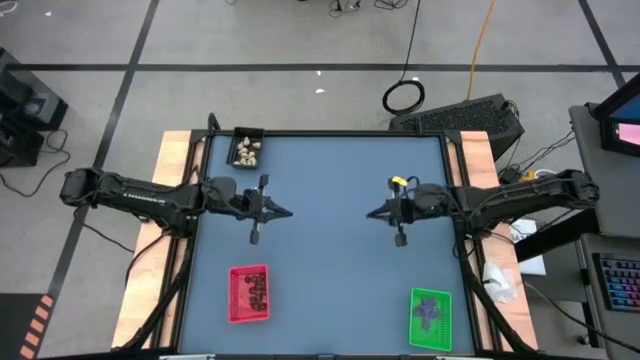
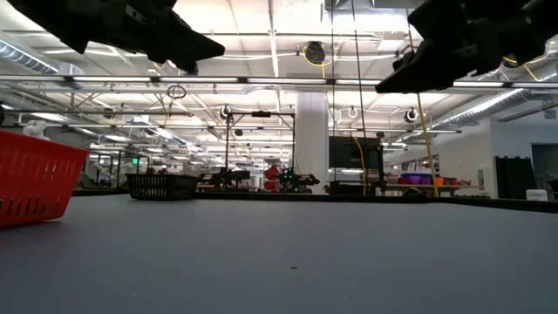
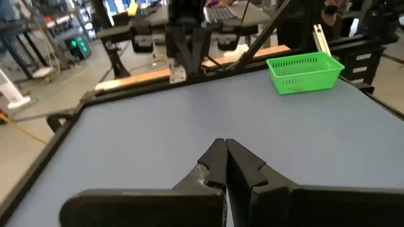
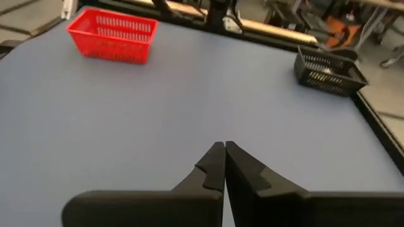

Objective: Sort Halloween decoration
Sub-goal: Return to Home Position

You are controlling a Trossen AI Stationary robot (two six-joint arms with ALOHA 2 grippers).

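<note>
The trinkets lie sorted in three trays. Cream-white lumps (image 1: 248,151) fill the black tray (image 1: 246,134) at the table's far left corner. Black lumps (image 1: 258,291) sit in the red tray (image 1: 233,296) near the near edge, left of centre. Purple bits (image 1: 429,312) lie in the green tray (image 1: 430,338) at the near right. My left gripper (image 1: 289,211) hovers shut over the table's left middle, pointing right. My right gripper (image 1: 369,212) hovers shut over the right middle, pointing left. Both are raised off the table and hold nothing.
The blue-grey tabletop (image 1: 330,260) between the two grippers is bare. Wooden side rails (image 1: 176,160) and a dark frame border the table. In the low view the red tray (image 2: 35,185) stands at the left and the black tray (image 2: 162,186) farther back.
</note>
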